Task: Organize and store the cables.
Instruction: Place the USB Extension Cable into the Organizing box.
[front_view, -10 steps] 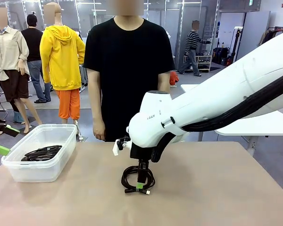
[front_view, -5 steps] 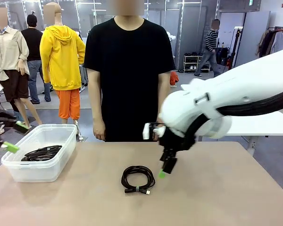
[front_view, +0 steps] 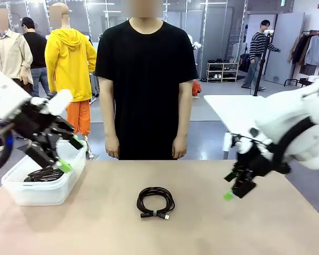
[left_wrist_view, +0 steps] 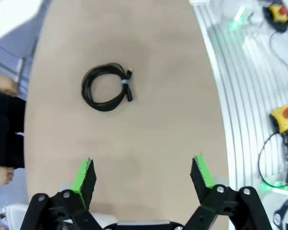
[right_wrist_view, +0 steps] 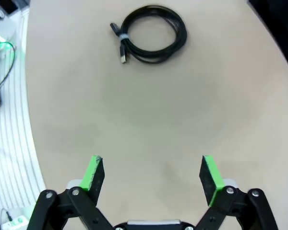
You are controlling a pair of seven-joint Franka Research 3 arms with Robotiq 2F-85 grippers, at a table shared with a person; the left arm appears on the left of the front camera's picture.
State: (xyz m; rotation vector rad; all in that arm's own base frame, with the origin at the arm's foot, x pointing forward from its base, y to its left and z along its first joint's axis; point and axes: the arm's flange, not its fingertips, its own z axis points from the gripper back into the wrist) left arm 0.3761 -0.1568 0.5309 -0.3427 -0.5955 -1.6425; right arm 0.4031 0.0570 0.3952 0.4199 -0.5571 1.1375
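coiled cable (front_view: 156, 202) on table (front_view: 95, 228), pincers apart

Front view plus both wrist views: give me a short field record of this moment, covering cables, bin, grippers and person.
cable on table: one tied black coil, lying flat mid-table, nothing touching it
cables in bin: black coils inside the clear bin at the table's left end
left gripper: open, empty, above the bin
right gripper: open, empty, above the table, right of the coil
person: standing at the far edge, arms down
left to do: coil on table not yet stored
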